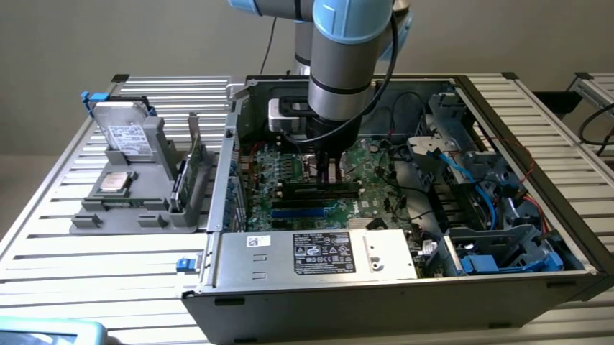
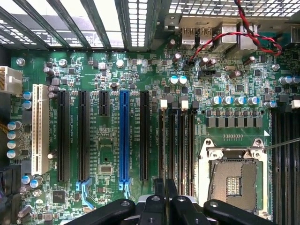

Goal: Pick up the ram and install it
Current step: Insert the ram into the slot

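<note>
Over the black memory slots (image 2: 176, 140) of the green motherboard (image 2: 108, 154), inside the open metal case (image 1: 384, 309), I am holding my end effector (image 2: 165, 192) with its dark fingertips (image 2: 160, 187) drawn almost together, a narrow setting. I cannot tell whether the ram is pinched edge-on between them or is sitting in one of the slots; no face of it is presenting itself clearly. I am judging the ram to be light, stiff and thin, yet fragile: a flat board that is tolerating no bending and little side load. I am judging the correct hold to be across its thickness on the long upper edge, near the middle, with pads clear of the chips, the label and the contact edge. The slots are showing as long, straight, matte plastic channels with pale latches (image 2: 163, 103) at both ends. Beside them, the processor socket (image 2: 233, 180) is showing a bright metal frame. The ribbed aluminium surface (image 1: 57, 237) is carrying the case and a grey plastic holder (image 1: 115, 208).
</note>
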Robot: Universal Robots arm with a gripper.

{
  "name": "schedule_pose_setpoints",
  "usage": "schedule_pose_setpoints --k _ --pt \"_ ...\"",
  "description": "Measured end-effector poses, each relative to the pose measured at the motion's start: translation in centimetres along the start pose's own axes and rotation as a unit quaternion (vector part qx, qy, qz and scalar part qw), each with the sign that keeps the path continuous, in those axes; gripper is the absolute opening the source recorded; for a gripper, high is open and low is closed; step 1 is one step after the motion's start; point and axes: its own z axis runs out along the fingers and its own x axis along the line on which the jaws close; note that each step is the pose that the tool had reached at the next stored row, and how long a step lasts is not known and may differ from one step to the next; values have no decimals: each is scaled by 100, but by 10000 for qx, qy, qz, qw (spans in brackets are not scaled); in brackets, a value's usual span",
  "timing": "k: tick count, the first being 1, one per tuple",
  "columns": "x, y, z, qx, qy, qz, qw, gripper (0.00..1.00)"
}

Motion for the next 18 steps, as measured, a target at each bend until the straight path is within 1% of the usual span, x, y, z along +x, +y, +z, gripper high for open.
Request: schedule_pose_setpoints --k 18 --pt "1 1 8 3 -3 52 10000 13"
